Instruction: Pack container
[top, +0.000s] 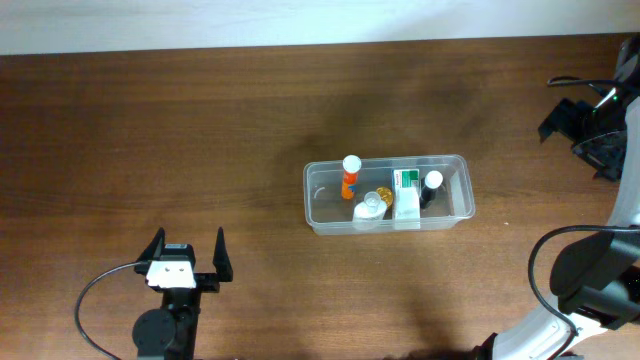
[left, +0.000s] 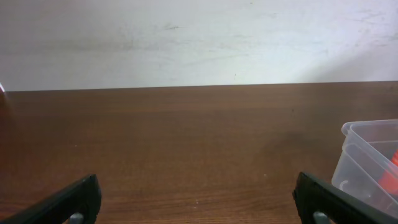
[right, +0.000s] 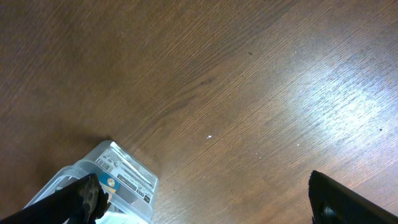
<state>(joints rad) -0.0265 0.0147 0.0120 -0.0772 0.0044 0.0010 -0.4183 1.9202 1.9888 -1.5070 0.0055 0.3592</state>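
Note:
The container (top: 326, 197) is a clear rectangular tub at the middle of the table. In it stand an orange bottle with a white cap (top: 349, 177), a white bottle (top: 369, 208), a green and white box (top: 406, 192) and a white-capped black bottle (top: 431, 184). My left gripper (top: 187, 255) is open and empty at the front left, well apart from the tub; the tub's corner shows at the right edge of the left wrist view (left: 367, 158). My right gripper (top: 577, 138) is open and empty at the far right edge. A labelled corner of the tub shows in the right wrist view (right: 127, 175).
The brown wooden table (top: 200, 130) meets a white wall (left: 199, 37) at the back. Cables loop near both arm bases, at the front left (top: 95, 300) and front right (top: 540, 270).

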